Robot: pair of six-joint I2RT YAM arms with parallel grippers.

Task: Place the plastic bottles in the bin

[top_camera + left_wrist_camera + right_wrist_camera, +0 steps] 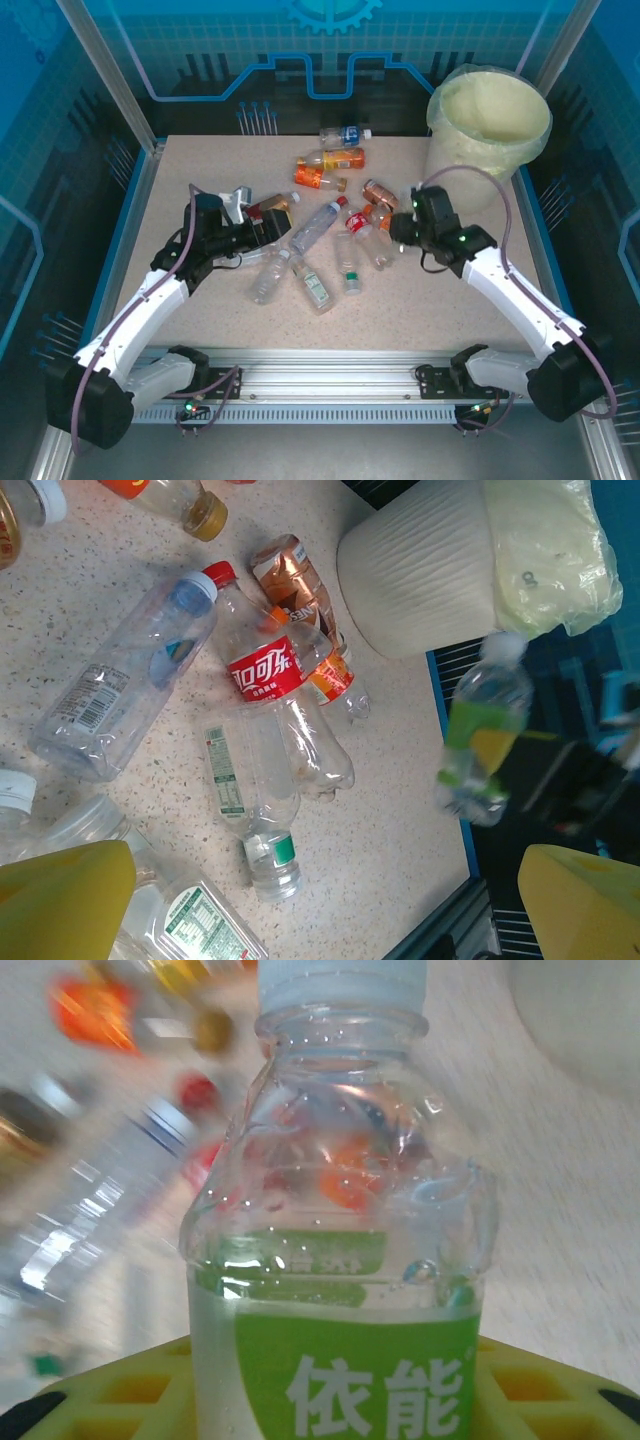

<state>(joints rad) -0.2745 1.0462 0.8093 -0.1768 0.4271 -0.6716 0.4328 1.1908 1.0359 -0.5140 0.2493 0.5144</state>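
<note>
Several plastic bottles (pixel 318 225) lie scattered mid-table. My right gripper (pixel 398 228) is shut on a clear bottle with a green label (pixel 340 1260), upright between its yellow fingers (pixel 560 1380); in the left wrist view that bottle (pixel 485 735) is blurred near the table's right edge. My left gripper (pixel 320 910) stands open above an amber bottle (pixel 250 800) and some clear ones (pixel 265 670), holding nothing; from above it (pixel 272 228) sits left of the pile. The cream bin (pixel 490 120) with its bag stands at the back right, right of my right gripper.
Further back lie a blue-labelled bottle (pixel 345 134) and two orange ones (pixel 335 160). A copper-coloured bottle (pixel 290 575) lies close to the bin's ribbed wall (pixel 420 570). A blue raised border (pixel 530 215) frames the table, and a metal rail (pixel 320 380) runs along the near edge.
</note>
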